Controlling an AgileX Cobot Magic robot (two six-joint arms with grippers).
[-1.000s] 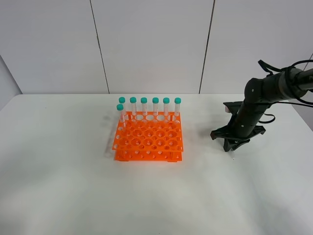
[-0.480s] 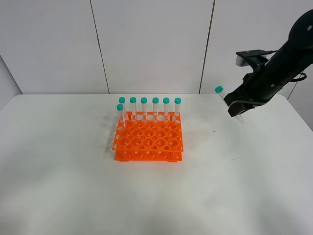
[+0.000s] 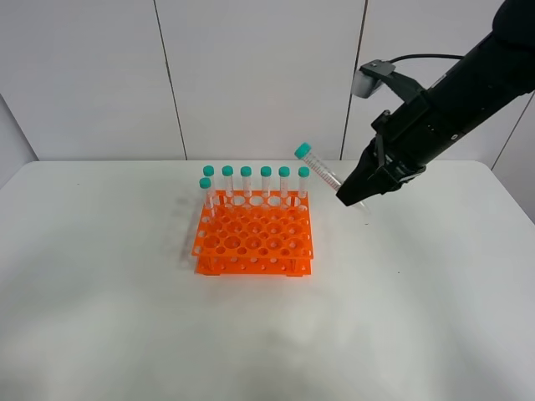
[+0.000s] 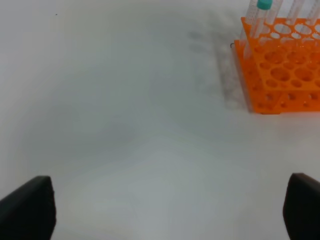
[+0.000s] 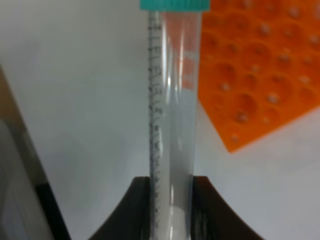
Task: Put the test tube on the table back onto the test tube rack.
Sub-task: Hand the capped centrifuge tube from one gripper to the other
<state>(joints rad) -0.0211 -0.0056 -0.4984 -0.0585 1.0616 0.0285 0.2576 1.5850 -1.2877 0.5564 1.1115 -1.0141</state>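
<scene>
The tube is gripped by the right hand, whose jaws are closed on its lower part. It is held in the air, clear of the worktop. In the high view it is tilted, with its teal cap uppermost and pointed toward the rack. The cap is seen just beside the rack's far right corner, above the nearest standing tube. A little of the clear tip is seen below the jaws.

In the right wrist view the tube is seen running straight out from between the two dark fingers. Printed graduation marks are seen along one side. Part of the rack lies beyond it.

Seven capped tubes are stood upright in the rack: six along the far row, and one in the next row at the left end. The other holes are unfilled.

The left hand is open and holds nothing; its fingers are spread to the two edges of its wrist view, over bare worktop. The rack is seen well ahead of it. This hand is not seen in the high view.
</scene>
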